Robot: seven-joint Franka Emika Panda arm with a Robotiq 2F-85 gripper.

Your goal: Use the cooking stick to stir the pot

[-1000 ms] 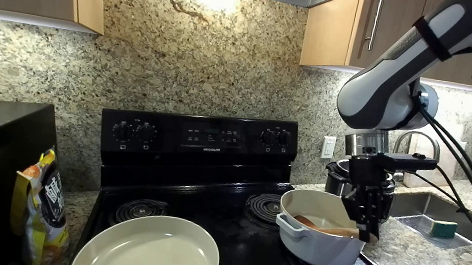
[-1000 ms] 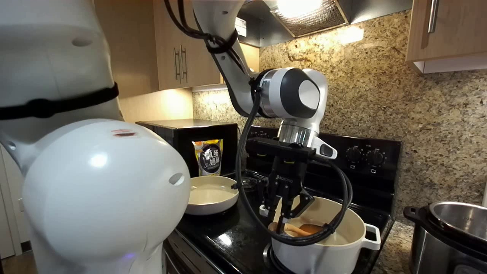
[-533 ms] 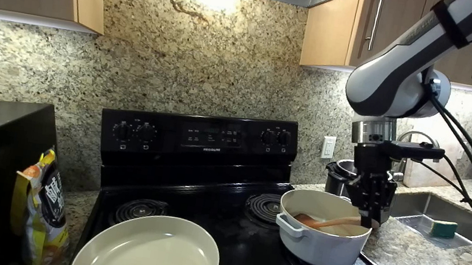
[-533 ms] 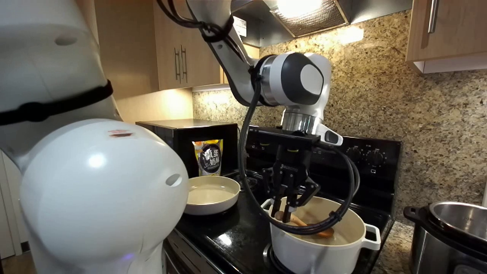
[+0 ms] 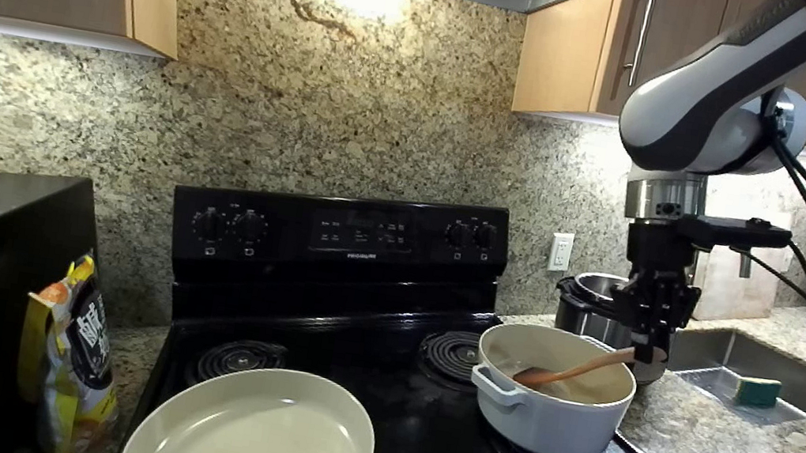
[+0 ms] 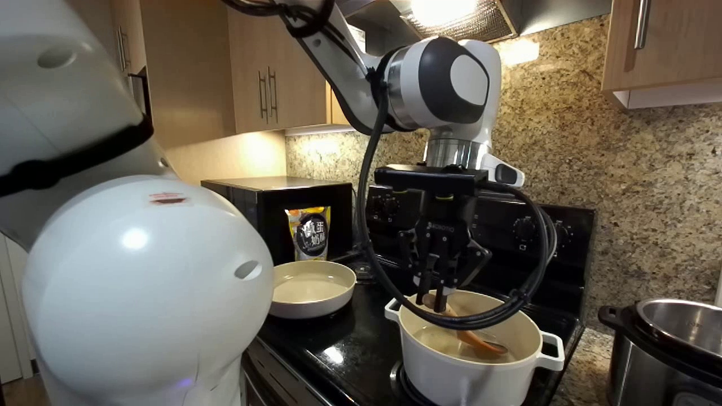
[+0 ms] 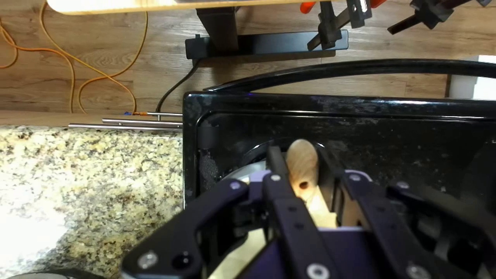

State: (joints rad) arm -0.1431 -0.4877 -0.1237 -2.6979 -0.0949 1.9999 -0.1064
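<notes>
Light-brown wooden cooking stick (image 5: 577, 368) slants down from the black hand (image 6: 430, 300) into the round white pot (image 5: 548, 430). Nearly closed, the hand grips the stick's upper end.

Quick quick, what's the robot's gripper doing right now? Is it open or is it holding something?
Gripper: closed, holding the wooden spoon near the end of its handle.

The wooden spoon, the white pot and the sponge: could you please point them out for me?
Wooden spoon (image 5: 588, 365), in an exterior view, on its handle.
White pot (image 5: 550, 427), in an exterior view, on its outer wall.
Sponge (image 5: 757, 393), in an exterior view, on its green side.
</notes>
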